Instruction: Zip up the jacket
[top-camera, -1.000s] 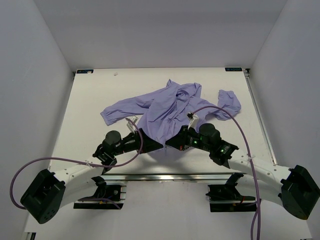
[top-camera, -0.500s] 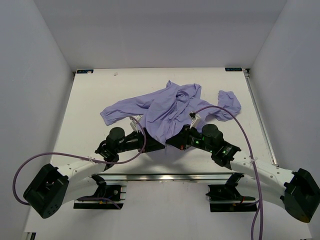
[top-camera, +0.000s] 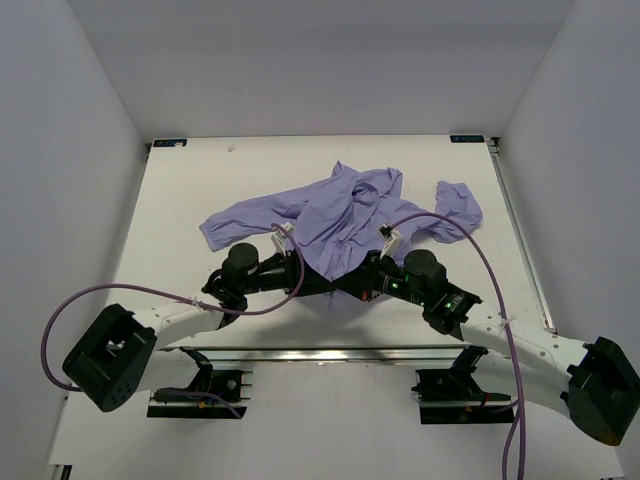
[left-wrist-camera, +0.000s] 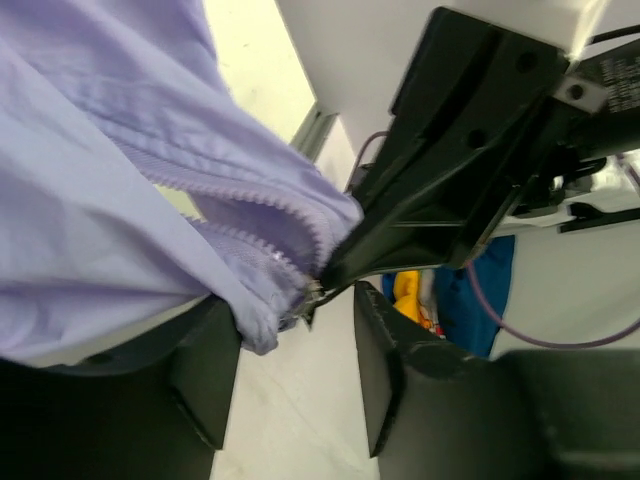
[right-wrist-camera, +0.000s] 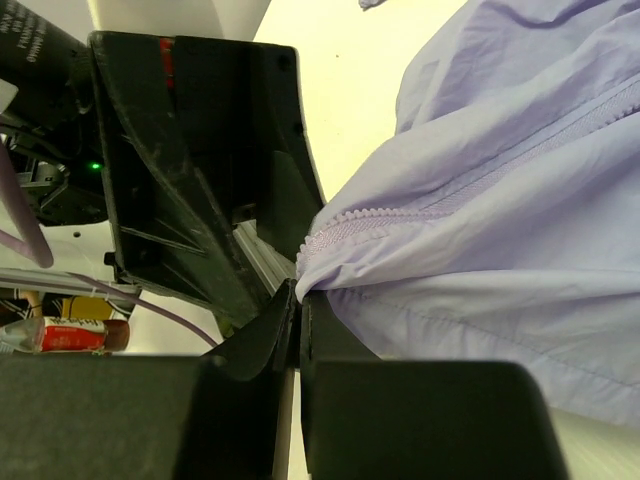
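Observation:
The lavender jacket (top-camera: 330, 215) lies crumpled on the white table, with its near hem lifted between my two grippers. My right gripper (top-camera: 348, 284) is shut on the hem beside the zipper teeth, as the right wrist view shows (right-wrist-camera: 299, 295). My left gripper (top-camera: 318, 284) faces it from the left, open. In the left wrist view (left-wrist-camera: 290, 320) the hem corner (left-wrist-camera: 250, 300) with a small metal zipper piece (left-wrist-camera: 312, 293) hangs at the tips of the open fingers (left-wrist-camera: 205, 370), touching the left one. The right gripper's black fingertips (left-wrist-camera: 400, 230) pinch the fabric just beyond.
One sleeve (top-camera: 455, 205) trails to the back right and the other (top-camera: 235, 218) to the left. A metal rail (top-camera: 330, 352) runs along the table's near edge. White walls close in the table (top-camera: 180, 190) on three sides.
My left arm has swung right and a little farther from me, bringing its gripper closer to the right gripper at the hem. The right gripper has barely moved.

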